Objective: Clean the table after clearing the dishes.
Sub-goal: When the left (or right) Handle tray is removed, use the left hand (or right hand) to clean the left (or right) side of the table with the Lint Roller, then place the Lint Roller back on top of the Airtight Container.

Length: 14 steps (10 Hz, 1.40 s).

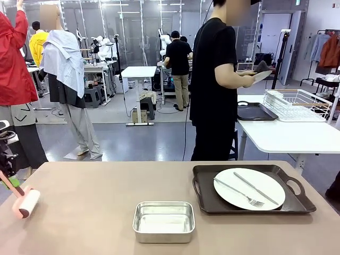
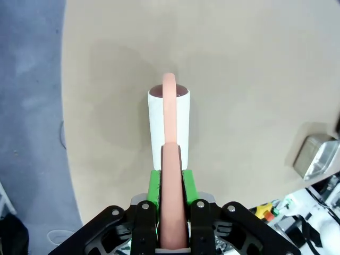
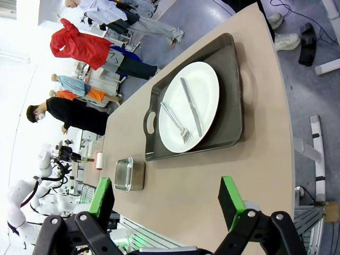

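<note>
Bench (image 1: 95, 202) cleaning appears barely begun: a tray (image 1: 204, 180) carrying a plate (image 1: 265, 183), knife (image 1: 255, 187) and fork (image 1: 239, 192) sits at its right side, the left end effector (image 2: 171, 178) clamps the roller (image 1: 27, 203) at the left edge, and the right end effector (image 3: 167, 199) stands wide and empty.

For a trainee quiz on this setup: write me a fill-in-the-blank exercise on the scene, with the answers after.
1. The left end effector is shut on the ____ handle of the roller.
2. The right end effector hangs with its jaws ____.
3. On the plate in the dark tray lie a knife and a ____.
4. On the table, the steel pan stands to the robot's ____ of the tray.
Missing words: pink; open; fork; left.
</note>
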### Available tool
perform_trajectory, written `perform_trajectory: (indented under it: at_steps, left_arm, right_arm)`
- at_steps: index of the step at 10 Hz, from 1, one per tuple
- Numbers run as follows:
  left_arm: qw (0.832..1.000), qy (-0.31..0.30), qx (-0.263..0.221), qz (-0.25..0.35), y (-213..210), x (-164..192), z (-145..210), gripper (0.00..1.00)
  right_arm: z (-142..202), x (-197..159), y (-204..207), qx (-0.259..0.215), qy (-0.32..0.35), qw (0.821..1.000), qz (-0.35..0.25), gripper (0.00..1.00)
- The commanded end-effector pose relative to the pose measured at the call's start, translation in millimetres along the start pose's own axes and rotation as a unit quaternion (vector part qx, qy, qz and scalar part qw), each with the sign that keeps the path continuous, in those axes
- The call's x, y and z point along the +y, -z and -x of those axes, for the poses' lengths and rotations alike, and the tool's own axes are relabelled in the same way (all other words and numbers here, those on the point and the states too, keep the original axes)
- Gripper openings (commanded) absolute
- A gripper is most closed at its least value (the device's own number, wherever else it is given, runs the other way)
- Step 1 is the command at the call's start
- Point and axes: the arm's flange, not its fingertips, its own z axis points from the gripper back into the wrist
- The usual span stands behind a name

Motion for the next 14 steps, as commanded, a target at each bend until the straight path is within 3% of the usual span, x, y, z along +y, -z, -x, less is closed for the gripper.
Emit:
perform_trajectory:
  at_steps: [1, 5, 14]
  left_arm:
    - [0.999, 0.022, -0.04, -0.029, -39, -38, 24, 0.21]
    - [0.991, 0.08, -0.082, -0.067, -84, -90, 45, 0.21]
    - [0.993, 0.069, -0.078, -0.051, -83, -79, 36, 0.21]
  right_arm:
    - [2, 2, -2, -0.003, -0.003, 1.0, -0.005, 1.0]
    - [2, 2, -2, -0.003, -0.003, 1.0, -0.005, 1.0]
    - [2, 2, -2, -0.003, -0.003, 1.0, -0.005, 1.0]
